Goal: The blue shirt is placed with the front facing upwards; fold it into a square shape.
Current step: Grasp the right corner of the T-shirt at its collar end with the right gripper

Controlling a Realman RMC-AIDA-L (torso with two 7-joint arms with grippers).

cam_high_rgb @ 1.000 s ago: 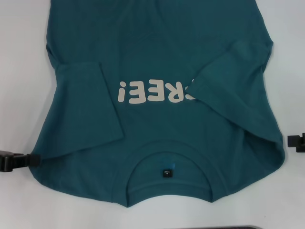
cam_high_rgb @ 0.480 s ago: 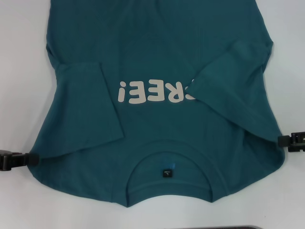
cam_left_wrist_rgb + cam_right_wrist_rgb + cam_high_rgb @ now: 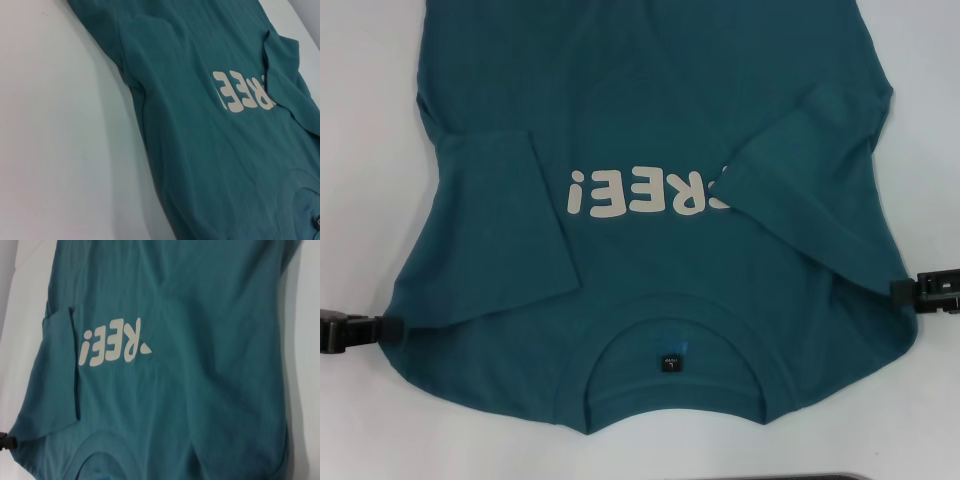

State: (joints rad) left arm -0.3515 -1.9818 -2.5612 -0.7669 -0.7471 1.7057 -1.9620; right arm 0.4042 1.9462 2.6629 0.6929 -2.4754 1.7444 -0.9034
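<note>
The blue shirt (image 3: 650,110) lies flat on the white table, front up, with its collar (image 3: 675,405) and small black neck label (image 3: 670,363) nearest me. Both sleeves are folded inward: one (image 3: 495,220) lies beside the off-white lettering (image 3: 640,192), the other (image 3: 820,180) covers the lettering's first letter. My left gripper (image 3: 385,328) sits low at the shirt's left shoulder edge, its tip touching the cloth. My right gripper (image 3: 898,290) reaches the right shoulder edge. The left wrist view shows the shirt (image 3: 210,140) and the right wrist view shows the shirt (image 3: 190,390).
White table (image 3: 360,150) surrounds the shirt on both sides. A dark strip (image 3: 820,477) runs along the near edge. In the right wrist view the left gripper (image 3: 6,441) shows as a small dark piece at the shirt's far shoulder.
My right gripper has moved in from the table's side and slightly down, now reaching the shirt's right shoulder edge. The left gripper and the shirt have stayed put.
</note>
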